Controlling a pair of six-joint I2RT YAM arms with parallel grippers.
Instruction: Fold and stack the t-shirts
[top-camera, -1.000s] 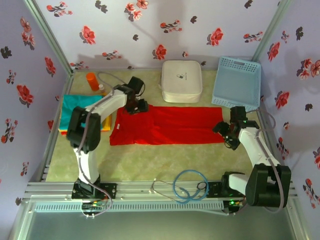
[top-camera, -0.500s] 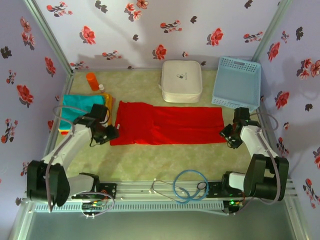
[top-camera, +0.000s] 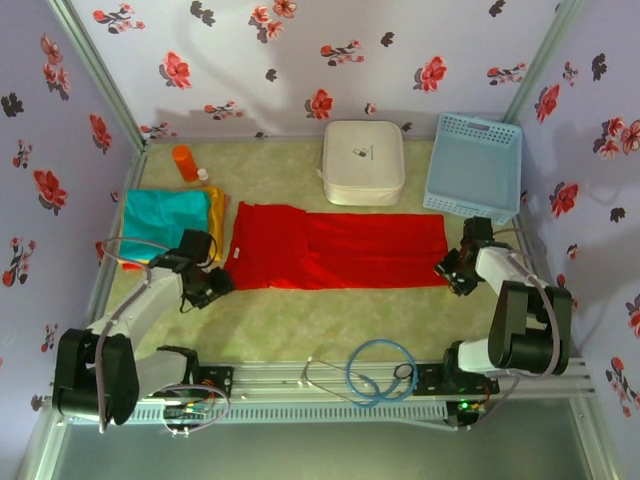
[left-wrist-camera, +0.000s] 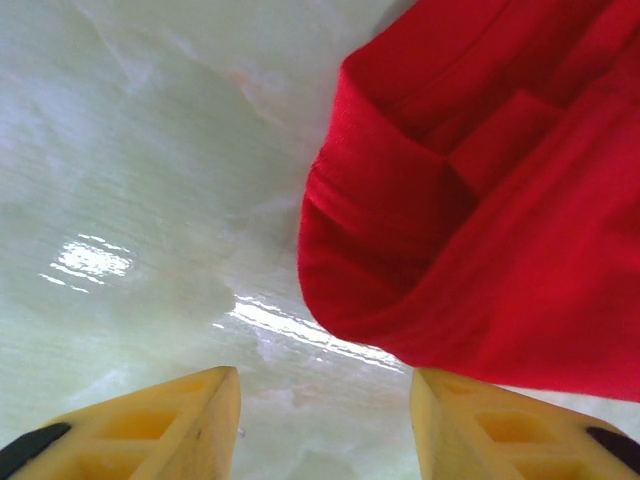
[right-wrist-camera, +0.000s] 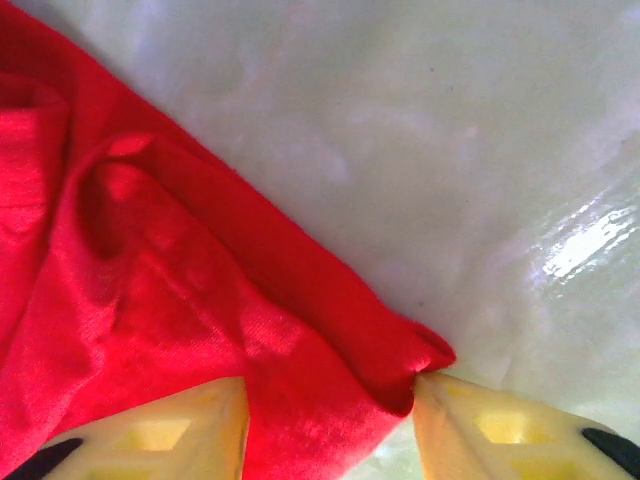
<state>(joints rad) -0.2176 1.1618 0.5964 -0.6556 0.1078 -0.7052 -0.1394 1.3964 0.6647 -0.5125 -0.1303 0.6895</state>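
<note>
**In mid-table: red shirt lies crosswise, a pincer at each near corner**

The red t-shirt (top-camera: 335, 250) lies flat as a long strip on the table (top-camera: 330, 320). Its long axis runs left to right, from one arm towards the other. Its right near corner sits between the fingers of the right pincer (right-wrist-camera: 330, 395), which stand apart astride the hem, not pinched on it. The left pincer (left-wrist-camera: 325, 390) is open and empty over bare table, just beside the left near corner, with the cloth ahead and to its right. The folded teal t-shirt (top-camera: 160, 215) lies beyond the left end.
</note>
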